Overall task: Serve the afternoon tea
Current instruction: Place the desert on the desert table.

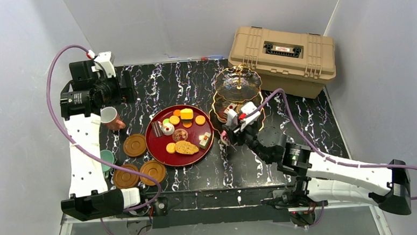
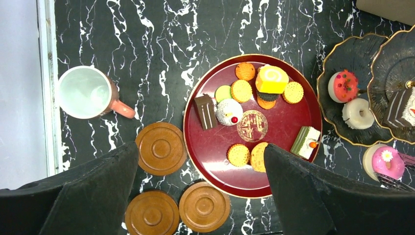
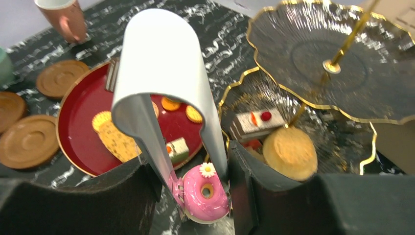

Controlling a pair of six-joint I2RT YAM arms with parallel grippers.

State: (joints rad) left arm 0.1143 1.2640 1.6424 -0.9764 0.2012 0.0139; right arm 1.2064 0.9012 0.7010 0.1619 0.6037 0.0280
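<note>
Your right jaws are partly closed on the metal tongs (image 3: 166, 63): the right gripper (image 3: 191, 156) squeezes them, and their tips pinch the pink doughnut (image 3: 205, 196). Your left gripper (image 2: 200, 149) hangs with its jaws fully released and holds nothing. It is above the marble at the back left, by the pinkish cup.

On the black marbled surface (image 1: 303, 118), the three-tier stand (image 1: 248, 86) is at the right, with the tray just left of it. The pinkish cup (image 1: 111, 117) and the teal cup (image 1: 107, 156) sit at the far left. Most pastries (image 2: 242, 90) are on the tray; a few already lie on the stand's lowest tier.

The doughnut is low, just beside that tier's gold rim, on the side toward the tray. Whether it rests on the surface cannot be told.

You look to be mid-transfer, moving cakes from tray to stand. Next you would need to hold the squeeze steady and raise the doughnut over the rim. Then set it on a bare patch, clear of the tier overhead and the gold post.
</note>
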